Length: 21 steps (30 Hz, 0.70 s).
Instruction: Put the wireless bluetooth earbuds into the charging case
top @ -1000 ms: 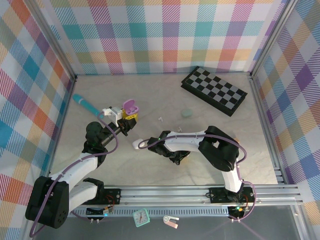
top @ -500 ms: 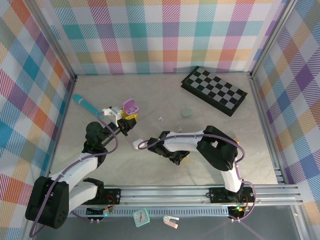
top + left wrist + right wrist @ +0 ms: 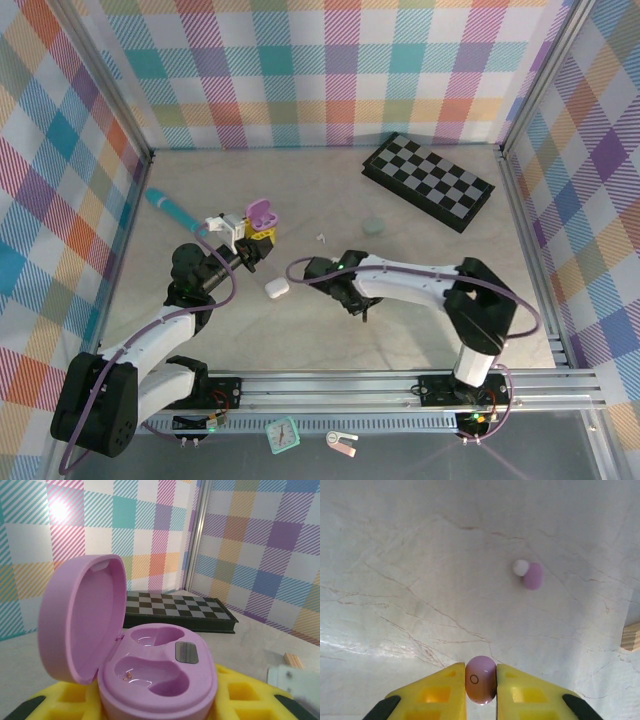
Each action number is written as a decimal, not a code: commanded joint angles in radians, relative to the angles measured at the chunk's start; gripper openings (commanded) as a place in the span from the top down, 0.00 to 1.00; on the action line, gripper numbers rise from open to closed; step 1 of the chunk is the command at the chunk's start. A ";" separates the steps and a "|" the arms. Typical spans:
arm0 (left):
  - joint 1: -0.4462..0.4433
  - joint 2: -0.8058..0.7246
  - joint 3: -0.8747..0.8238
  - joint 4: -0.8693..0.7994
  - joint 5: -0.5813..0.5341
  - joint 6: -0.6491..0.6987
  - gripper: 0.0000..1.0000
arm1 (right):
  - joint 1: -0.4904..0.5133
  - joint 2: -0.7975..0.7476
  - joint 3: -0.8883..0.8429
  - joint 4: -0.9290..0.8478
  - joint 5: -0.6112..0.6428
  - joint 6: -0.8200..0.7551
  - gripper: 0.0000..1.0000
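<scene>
Right arm (image 3: 410, 285) straightened, right pincer (image 3: 481, 674) clamping pink earbud (image 3: 480, 681) lengthwise, left pincer (image 3: 256, 240) clamping lilac case (image 3: 160, 680)

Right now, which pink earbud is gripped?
The pink earbud pinched between the yellow fingers of the right pincer; the other earbud, white-tipped, lies loose on the table beyond.

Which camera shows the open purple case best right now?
Left wrist: the purple case sits close, lid up, both wells visible. In the top external view it is a small lilac shape in the left gripper.
</scene>
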 commanded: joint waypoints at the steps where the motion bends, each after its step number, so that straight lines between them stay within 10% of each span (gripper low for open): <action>1: 0.008 0.008 0.027 0.029 0.028 -0.009 0.65 | -0.061 -0.071 -0.033 -0.005 -0.057 0.090 0.81; 21: -0.259 0.144 0.083 0.018 -0.049 0.096 0.65 | -0.416 -0.504 -0.335 0.299 -0.431 0.233 0.83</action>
